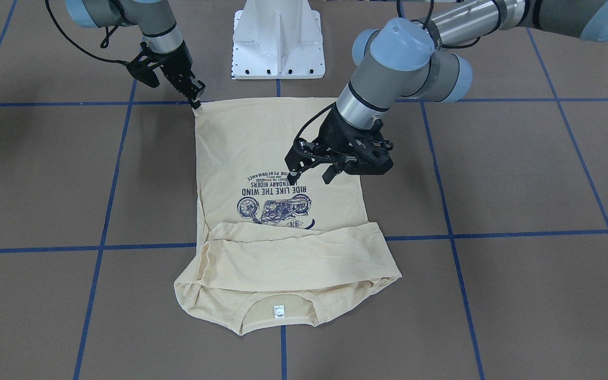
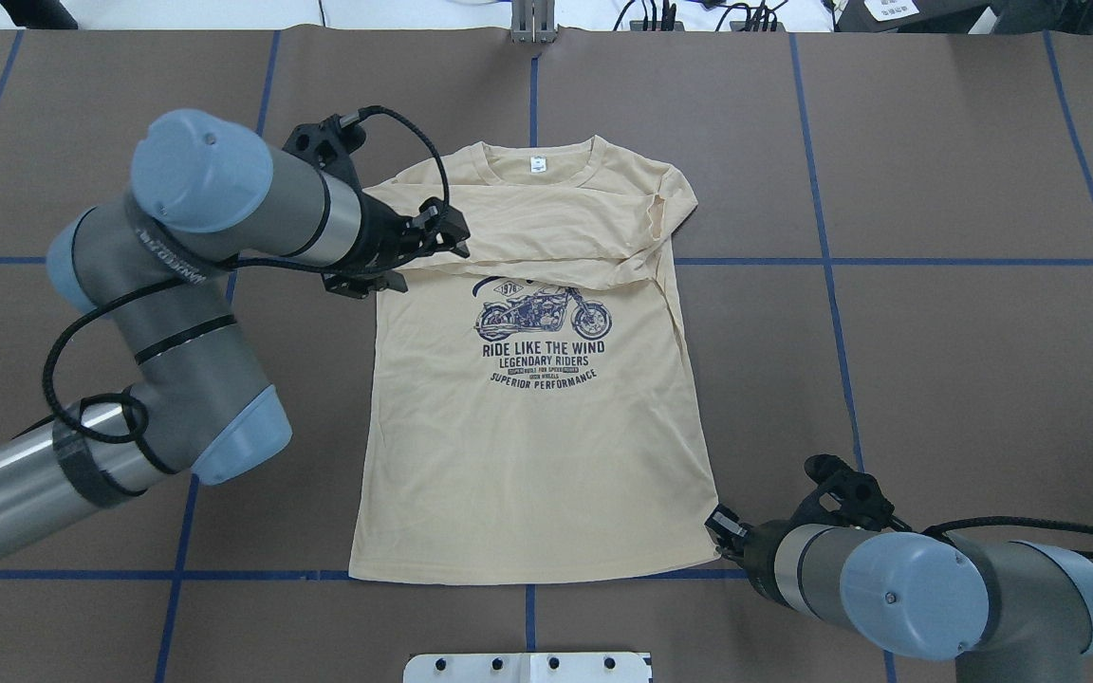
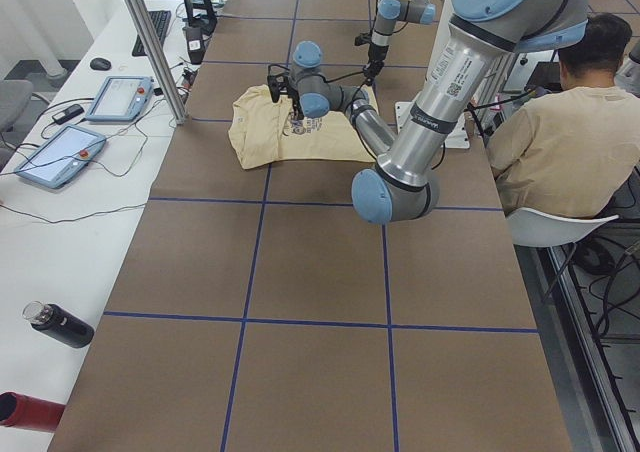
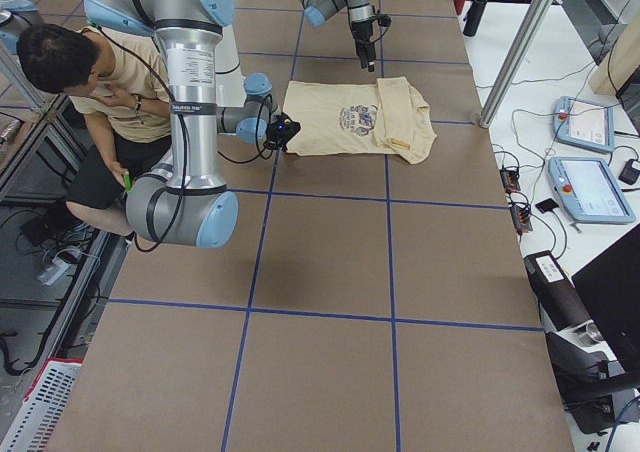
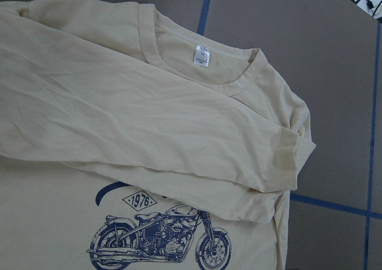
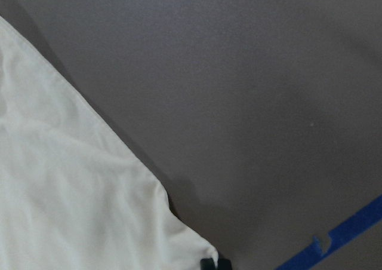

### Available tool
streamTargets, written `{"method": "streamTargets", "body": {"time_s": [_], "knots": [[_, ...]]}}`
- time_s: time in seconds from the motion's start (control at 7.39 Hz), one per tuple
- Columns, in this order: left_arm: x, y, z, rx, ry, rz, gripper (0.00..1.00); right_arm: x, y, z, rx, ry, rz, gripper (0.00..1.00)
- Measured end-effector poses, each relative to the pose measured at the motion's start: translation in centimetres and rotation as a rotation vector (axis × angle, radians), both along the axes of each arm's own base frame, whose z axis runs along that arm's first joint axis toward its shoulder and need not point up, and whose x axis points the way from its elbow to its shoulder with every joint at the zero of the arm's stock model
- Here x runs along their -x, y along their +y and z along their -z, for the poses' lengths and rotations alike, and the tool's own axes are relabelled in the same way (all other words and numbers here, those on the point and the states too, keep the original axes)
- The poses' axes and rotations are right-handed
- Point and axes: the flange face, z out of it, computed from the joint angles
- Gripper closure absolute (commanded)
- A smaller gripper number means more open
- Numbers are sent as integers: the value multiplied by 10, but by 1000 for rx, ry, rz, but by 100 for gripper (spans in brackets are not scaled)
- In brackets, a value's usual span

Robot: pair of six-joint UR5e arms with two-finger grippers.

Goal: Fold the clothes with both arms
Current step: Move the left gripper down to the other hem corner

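The left gripper (image 1: 309, 175) hangs over the T-shirt (image 2: 527, 455), near its side edge and beside the picture on the chest. Its jaws are wide apart and there is nothing between them. They do not touch the cloth. The camera on this wrist looks down at the top of the shirt and does not show the jaws at all.

The T-shirt lies flat on the brown worktop (image 2: 935, 379), front side up, with the neck pointing away from the robot. The cloth is thin, soft and pale yellow, with small wrinkles. Both long sleeves (image 5: 149, 120) are folded across the chest in a wide band, one on top of the other. The lower one covers the very top of the dark blue motorbike print (image 2: 544, 332). A small white neck label (image 2: 538, 163) sits inside the round collar. Blue tape lines (image 2: 888, 261) cross the worktop, and some run under the shirt.

The right gripper (image 1: 196, 101) is down at the bottom corner of the shirt, on the robot's side. Its jaws are pressed together on that corner of the hem. In its own wrist camera only a tiny dark bit of the tips shows at the bottom edge.
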Motion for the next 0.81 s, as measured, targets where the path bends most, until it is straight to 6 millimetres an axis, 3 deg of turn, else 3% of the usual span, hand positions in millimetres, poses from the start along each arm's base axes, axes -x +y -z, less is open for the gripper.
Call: {"method": "streamTargets", "body": {"time_s": [0.14, 0.41, 0.81], "knots": [[5, 36, -28, 38, -32, -10, 14, -2, 1, 3, 4, 2, 1, 100], [-12, 119, -70, 121, -87, -41, 17, -4, 2, 7, 9, -1, 4, 100], [-47, 200, -100, 223, -132, -82, 26, -5, 3, 7, 10, -1, 6, 100]]}}
